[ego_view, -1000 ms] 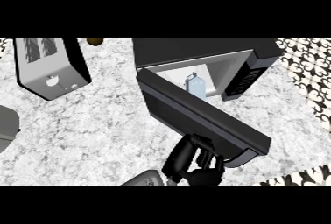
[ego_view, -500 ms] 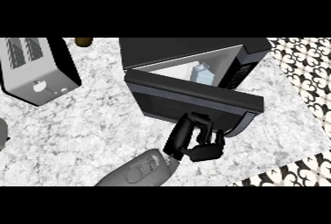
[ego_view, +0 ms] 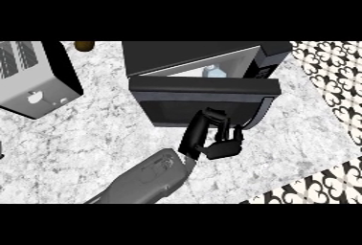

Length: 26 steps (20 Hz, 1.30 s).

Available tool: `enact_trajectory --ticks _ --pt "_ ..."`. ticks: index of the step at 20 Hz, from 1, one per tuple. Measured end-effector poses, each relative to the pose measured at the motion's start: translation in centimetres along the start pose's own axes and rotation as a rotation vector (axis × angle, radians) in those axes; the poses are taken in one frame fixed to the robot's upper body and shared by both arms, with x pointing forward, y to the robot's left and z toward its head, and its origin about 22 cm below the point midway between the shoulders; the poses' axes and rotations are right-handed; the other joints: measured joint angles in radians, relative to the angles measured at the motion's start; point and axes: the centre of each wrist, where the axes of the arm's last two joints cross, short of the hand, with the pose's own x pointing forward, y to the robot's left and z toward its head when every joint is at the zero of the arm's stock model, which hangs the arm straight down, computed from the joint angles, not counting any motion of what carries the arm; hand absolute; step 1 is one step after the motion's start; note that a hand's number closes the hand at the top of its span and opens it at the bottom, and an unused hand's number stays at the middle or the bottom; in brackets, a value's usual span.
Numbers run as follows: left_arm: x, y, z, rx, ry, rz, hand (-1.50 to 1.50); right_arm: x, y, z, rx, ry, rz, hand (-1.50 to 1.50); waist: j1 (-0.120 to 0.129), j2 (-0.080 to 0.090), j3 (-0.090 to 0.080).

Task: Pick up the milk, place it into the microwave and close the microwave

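The milk point(ego_view: 215, 72), a pale bottle with a light cap, stands inside the black microwave point(ego_view: 191, 53); only its top shows through the narrow gap above the door. The microwave door point(ego_view: 205, 98) is swung almost closed, its handle on the right. My left hand point(ego_view: 206, 135) lies against the door's lower front face with its fingers stretched up onto it, holding nothing. Its grey forearm point(ego_view: 145, 179) comes in from the lower edge. My right hand does not show.
A silver and black toaster point(ego_view: 35, 79) stands at the far left of the marble counter point(ego_view: 99, 129). A small brown object point(ego_view: 84, 45) sits at the back. The counter's edge runs along the right, with patterned floor point(ego_view: 332, 81) beyond.
The door has swung from partly open to nearly closed, with my left hand staying against its face. The milk is now mostly hidden behind the door.
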Motion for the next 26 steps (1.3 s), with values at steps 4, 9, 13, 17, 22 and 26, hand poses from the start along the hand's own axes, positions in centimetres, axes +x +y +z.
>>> enact_trajectory --ticks 4,9,13,17,22,26 --pt "0.0 0.3 -0.6 0.015 -0.005 0.017 1.5 0.3 -0.6 -0.5 0.005 -0.011 -0.001 -1.5 -0.006 0.003 0.001" --pt "0.0 0.5 -1.1 0.027 -0.017 0.034 1.5 0.5 -1.5 -1.0 -0.001 -0.019 0.004 -1.5 -0.012 0.006 0.002" --pt "0.0 0.8 -1.4 0.043 -0.025 0.045 1.5 0.8 -2.3 -1.4 0.005 -0.019 0.015 -1.5 -0.021 0.008 0.003" --pt "0.0 1.0 -1.8 0.051 -0.034 0.052 1.5 1.2 -3.2 -2.0 0.007 -0.023 0.032 -1.5 -0.024 0.01 0.003" --pt "0.0 1.3 -2.4 0.065 -0.045 0.058 1.5 1.6 -4.3 -2.5 0.002 -0.03 0.052 -1.5 -0.029 0.014 0.005" --pt "0.0 1.6 -2.8 0.08 -0.055 0.059 1.5 2.1 -5.2 -3.0 0.007 -0.037 0.074 -1.5 -0.034 0.016 0.005"
